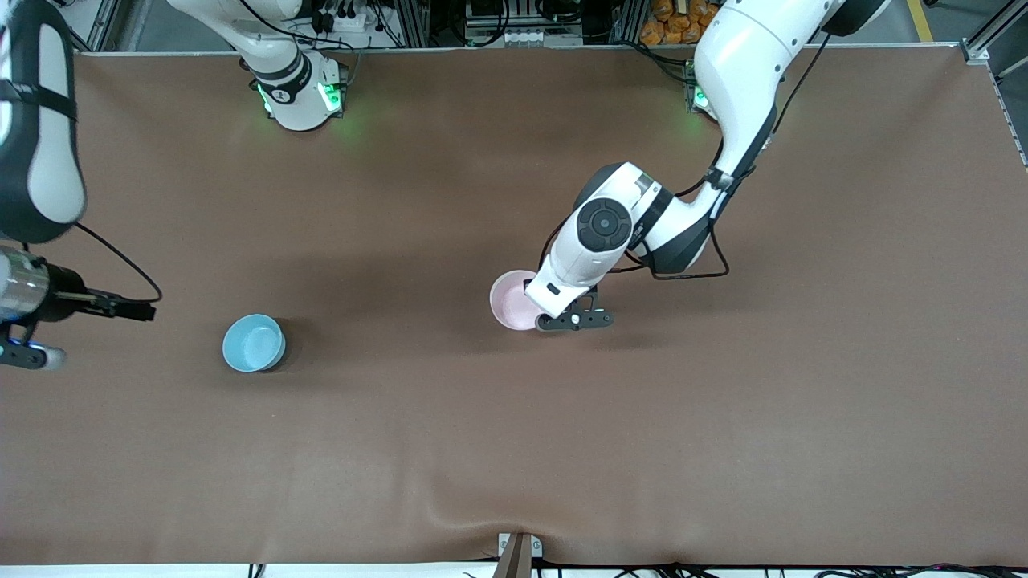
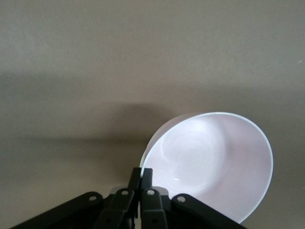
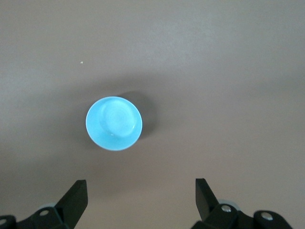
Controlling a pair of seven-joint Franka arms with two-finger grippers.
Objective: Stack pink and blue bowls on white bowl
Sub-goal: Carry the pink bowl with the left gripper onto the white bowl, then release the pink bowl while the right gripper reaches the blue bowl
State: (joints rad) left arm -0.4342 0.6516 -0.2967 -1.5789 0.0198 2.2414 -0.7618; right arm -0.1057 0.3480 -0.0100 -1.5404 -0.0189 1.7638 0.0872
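Blue bowl (image 1: 253, 343) sits toward right arm's end; pink bowl (image 1: 511, 299) mid-table.
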